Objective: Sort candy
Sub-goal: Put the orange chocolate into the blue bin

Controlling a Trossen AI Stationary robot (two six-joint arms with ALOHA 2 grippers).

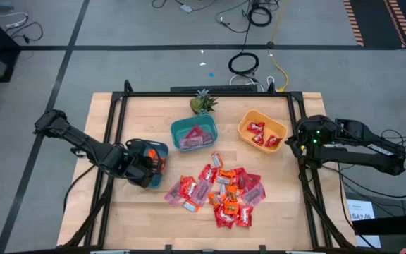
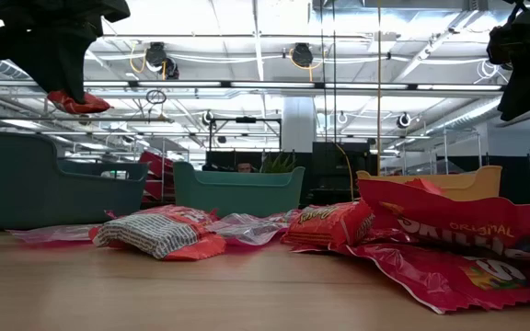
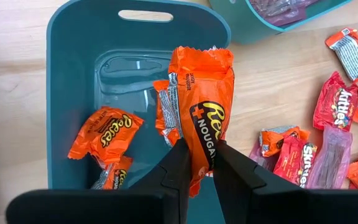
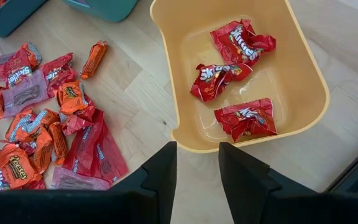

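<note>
Candy comes first at the left gripper (image 3: pixel 196 163), whose two dark fingers are clamped on the lower end of an orange Reese's wrapper (image 3: pixel 202 99), holding it above the dark teal bin (image 3: pixel 73 74). Three more orange pieces (image 3: pixel 106 130) already lie inside that bin (one is half hidden behind the held wrapper). In the high view this gripper (image 1: pixel 146 164) sits left of centre, over the same bin at the table's left side.

To the right of it, in the lower middle of the high view, the unsorted pile of candy (image 1: pixel 220 192) spreads over the wooden table (image 1: pixel 146 219): red, orange and pink-purple wrappers, overlapping one another. Above the pile, a lighter teal bin (image 1: pixel 178 128) holds pink-purple pieces, and a small green plant (image 1: pixel 203 103) stands just beyond its far rim.

The right gripper (image 4: pixel 197 155) hangs with its fingers apart and nothing between them, at the near edge of the yellow bin (image 4: pixel 303 68), which holds three red Skittles packets (image 4: pixel 225 78). In the high view the right arm waits at the table's right edge.
</note>
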